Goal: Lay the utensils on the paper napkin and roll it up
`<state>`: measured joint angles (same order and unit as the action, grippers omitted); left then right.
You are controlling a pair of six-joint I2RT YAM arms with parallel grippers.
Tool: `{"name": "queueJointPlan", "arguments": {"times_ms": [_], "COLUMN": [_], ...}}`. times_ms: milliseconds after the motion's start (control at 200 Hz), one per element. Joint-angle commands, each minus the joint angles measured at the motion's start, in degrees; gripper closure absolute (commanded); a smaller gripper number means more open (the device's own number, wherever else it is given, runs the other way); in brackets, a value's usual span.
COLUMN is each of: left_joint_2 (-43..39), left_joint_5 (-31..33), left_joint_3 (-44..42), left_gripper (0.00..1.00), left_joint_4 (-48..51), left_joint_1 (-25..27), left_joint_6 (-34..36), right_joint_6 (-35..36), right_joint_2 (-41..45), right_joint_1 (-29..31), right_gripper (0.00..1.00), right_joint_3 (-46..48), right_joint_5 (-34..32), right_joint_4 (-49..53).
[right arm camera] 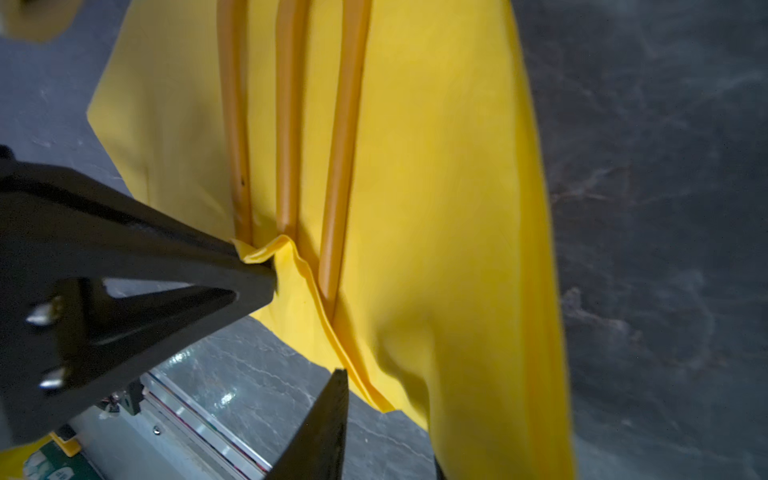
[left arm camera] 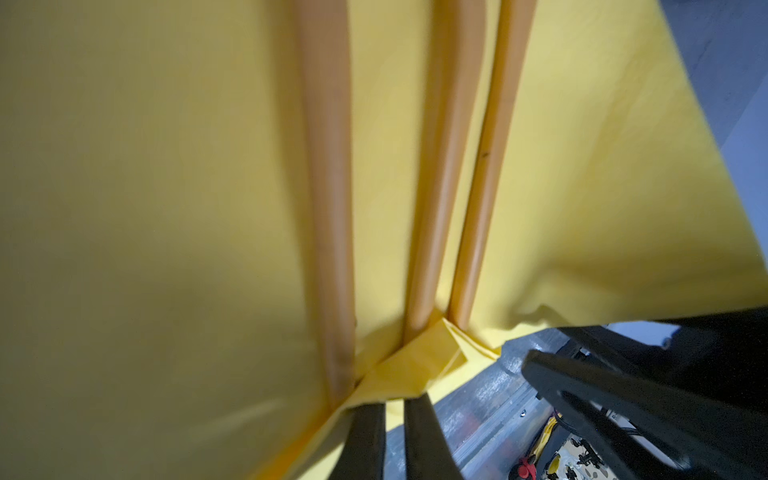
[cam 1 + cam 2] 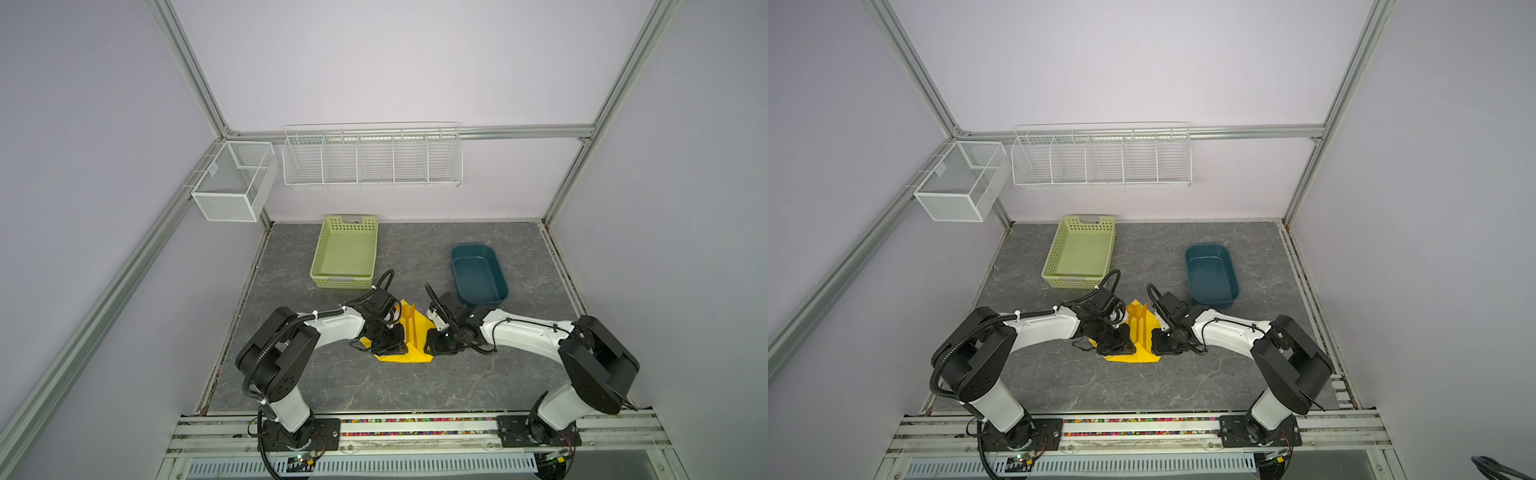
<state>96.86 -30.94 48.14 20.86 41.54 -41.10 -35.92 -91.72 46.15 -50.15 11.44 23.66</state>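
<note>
I can read no writing, number or brand anywhere around me. The small tag [image 3: 213, 168] on the white mesh box [image 3: 226, 203] is too small in both top views for me to make out anything on it. The green board [image 1: 50, 471] at the edge of my right wrist view carries pale marks, but they are blurred and I cannot tell what they say. The little boards [image 3: 301, 459] by the front rail are likewise too small to read.
</note>
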Motion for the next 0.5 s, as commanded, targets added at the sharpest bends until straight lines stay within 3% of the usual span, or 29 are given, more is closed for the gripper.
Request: {"name": "queueJointPlan", "arguments": {"times_ms": [0, 180, 495], "left_joint_2": [1.22, 1.16, 1.02], "left_joint_5": [1.34, 1.32, 1.32], "left_joint_3": [-0.12, -0.14, -0.26], "left_gripper": [0.87, 0.87, 0.87], "left_joint_4": [1.99, 2.06, 2.06], "left_joint_1": [0.38, 0.38, 0.38], "left_joint_6": [0.82, 0.83, 0.82], "right_joint_6": [2.89, 4.01, 5.09], "right_joint_2": [-1.58, -4.28, -7.55], "right_joint_1": [1.77, 3.74, 6.76], "right_gripper": [0.66, 0.71, 0.73], "right_joint_3": [-3.51, -6.82, -9.67], "right_joint_5": [-5.01, -11.42, -15.63], "right_joint_4": [5.38, 10.87, 14.21]}}
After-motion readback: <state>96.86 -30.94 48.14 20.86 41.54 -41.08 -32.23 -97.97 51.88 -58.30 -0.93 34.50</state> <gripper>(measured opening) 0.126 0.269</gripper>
